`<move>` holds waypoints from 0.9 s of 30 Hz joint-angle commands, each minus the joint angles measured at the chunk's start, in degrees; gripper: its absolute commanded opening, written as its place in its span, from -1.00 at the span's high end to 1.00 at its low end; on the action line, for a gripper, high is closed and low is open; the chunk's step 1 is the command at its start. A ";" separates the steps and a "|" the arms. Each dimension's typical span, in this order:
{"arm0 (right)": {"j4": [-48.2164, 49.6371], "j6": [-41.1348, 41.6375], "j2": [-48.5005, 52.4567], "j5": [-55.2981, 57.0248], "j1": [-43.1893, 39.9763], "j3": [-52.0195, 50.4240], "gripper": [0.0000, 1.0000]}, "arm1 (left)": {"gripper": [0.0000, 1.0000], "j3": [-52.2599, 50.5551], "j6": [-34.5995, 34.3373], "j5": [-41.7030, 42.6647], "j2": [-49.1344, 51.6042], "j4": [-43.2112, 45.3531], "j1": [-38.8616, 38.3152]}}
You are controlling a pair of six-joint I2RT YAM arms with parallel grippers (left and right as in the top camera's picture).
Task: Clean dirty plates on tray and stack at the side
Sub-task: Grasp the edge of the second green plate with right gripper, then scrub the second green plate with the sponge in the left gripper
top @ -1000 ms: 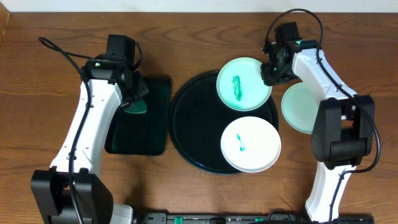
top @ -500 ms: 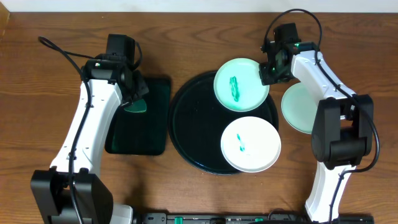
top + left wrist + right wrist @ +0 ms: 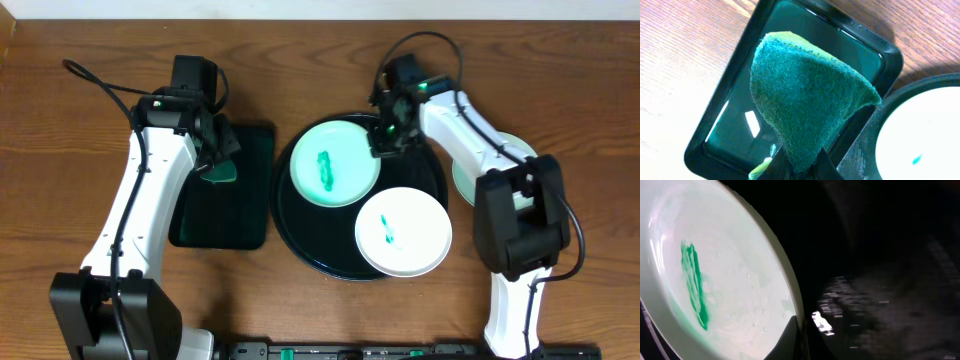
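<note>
**A:** Entry one, task ware?

**B:** A large round glossy black tray [image 3: 300,235] is sitting mid-bench. A pale mint round plate [image 3: 335,163] is lying over its far-left part, with a teal-green smear [image 3: 325,170] running across its middle. A white round plate [image 3: 403,232] with a small teal-green streak is occupying the near-right part, its edge reaching past the rim. A third pale round plate [image 3: 463,180], plain where it shows, is lying on the brown wooden bench [image 3: 80,60] just right of the tray. The right arm is partly hiding it.

**A:** Entry two, right gripper?

**B:** The right gripper [image 3: 388,140] is reaching over the tray's far side. Its fingers [image 3: 790,335] are pinching the pale mint round plate by its right rim. Whether that plate is resting on the tray or lifted, I cannot tell.

**A:** Entry three, left gripper?

**B:** The left gripper [image 3: 215,160] is hovering over a small rectangular black tray [image 3: 225,215], which is lying just left of the round one. Its fingers [image 3: 771,170] are clamping one end of a green scouring sponge with yellow backing [image 3: 805,105].
</note>
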 commanded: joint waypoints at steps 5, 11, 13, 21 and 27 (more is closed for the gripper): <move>0.02 6.84 -0.66 0.90 2.03 -1.38 0.98 | 0.86 -0.35 0.42 1.88 0.46 -0.07 -0.13; 1.81 6.95 -0.57 1.70 2.05 -6.58 0.98 | 0.85 -0.35 -0.61 1.90 1.16 0.37 -4.90; 2.62 6.91 -0.57 1.70 2.05 -7.74 0.97 | 0.86 -0.39 -0.59 1.90 1.81 0.96 -6.97; 2.99 6.08 -0.57 1.73 2.10 -9.60 0.98 | 0.86 -0.44 -0.57 7.72 11.32 8.02 -15.34; 4.28 6.10 -0.57 1.73 1.92 -9.60 0.98 | 0.85 -0.44 -0.52 10.01 18.36 9.22 -18.05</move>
